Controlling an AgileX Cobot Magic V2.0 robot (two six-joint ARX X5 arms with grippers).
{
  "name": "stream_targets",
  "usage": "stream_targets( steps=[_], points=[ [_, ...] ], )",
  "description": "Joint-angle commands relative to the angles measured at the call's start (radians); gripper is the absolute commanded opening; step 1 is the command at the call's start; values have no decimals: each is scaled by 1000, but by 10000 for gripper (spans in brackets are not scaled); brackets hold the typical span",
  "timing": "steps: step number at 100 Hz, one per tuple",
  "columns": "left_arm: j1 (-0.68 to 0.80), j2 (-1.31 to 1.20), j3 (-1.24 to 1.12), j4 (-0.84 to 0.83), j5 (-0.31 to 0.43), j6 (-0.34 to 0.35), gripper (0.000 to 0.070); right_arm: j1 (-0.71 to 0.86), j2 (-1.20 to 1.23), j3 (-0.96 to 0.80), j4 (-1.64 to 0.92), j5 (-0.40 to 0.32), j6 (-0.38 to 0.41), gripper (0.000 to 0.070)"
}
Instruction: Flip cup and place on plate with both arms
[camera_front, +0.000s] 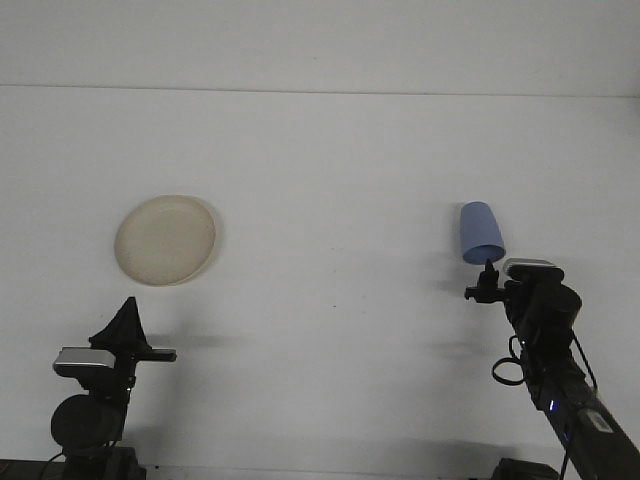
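Two arms rise from the near edge of a white table (330, 180). Going from the left: the cream plate (165, 240) lies flat on the left half of the table, well apart from everything else. Below it, near the front edge, the left gripper (128, 318) points up and away from the camera as a dark wedge; it touches nothing, and from this angle its fingers merge into one shape, so whether they are spread or closed cannot be told. The middle of the table is bare white surface.

On the right half, the blue cup (480, 233) lies on its side, closed end toward the far edge, open mouth toward the camera and slightly right. The right gripper (484, 287) sits just beside the cup's mouth rim, on the near side, its dark tip nearly meeting the rim; contact cannot be confirmed. Its jaws look small and dark against the arm, and their opening cannot be told either. The right arm's lower links are cut off by the bottom edge.
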Motion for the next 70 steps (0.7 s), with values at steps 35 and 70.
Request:
stream_targets(
  steps=[35, 70],
  points=[
    [0, -1, -20, 11, 2, -6, 14, -57, 236, 24, 243, -60, -8, 414],
    [0, -1, -20, 11, 2, -6, 14, -84, 396, 114, 292, -127, -6, 413]
  ],
)
